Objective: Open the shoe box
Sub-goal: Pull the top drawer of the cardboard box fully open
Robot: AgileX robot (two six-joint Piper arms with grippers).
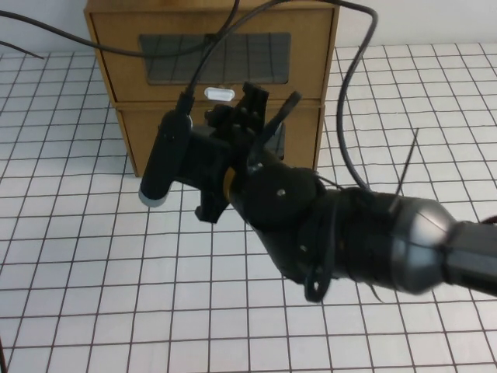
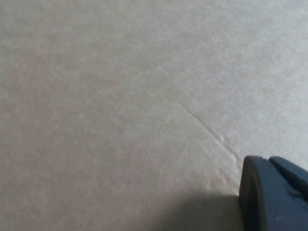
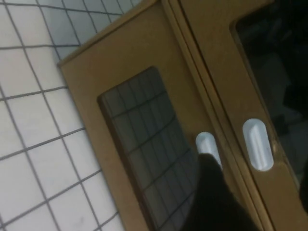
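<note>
Wood-brown shoe box [image 1: 210,31] at the far side of the gridded worktop [image 1: 62,233]: 2 tiers stacked, both shut, each with a dark window. White handle tab [image 1: 220,93] at the seam between the tiers. Right pincer [image 1: 270,105] raised just in front of that seam, beside the tab, fingers spread, holding nothing. Left pincer absent from this view.

Left wrist view: plain beige surface [image 2: 120,96] close up, part of the left pincer [image 2: 274,192] at 1 corner. Open or closed: cannot tell.

Right wrist view: first tab [image 3: 207,144] and second tab [image 3: 257,144] either side of the seam, 1 dark finger [image 3: 211,192] overlapping the first.

Likely faults:
- Closing on the wrong tab, through the 2 lying so close together.
- Slipping off, through a shallow bite.
- Dragging the whole unbraced box, through an angled pull.
</note>
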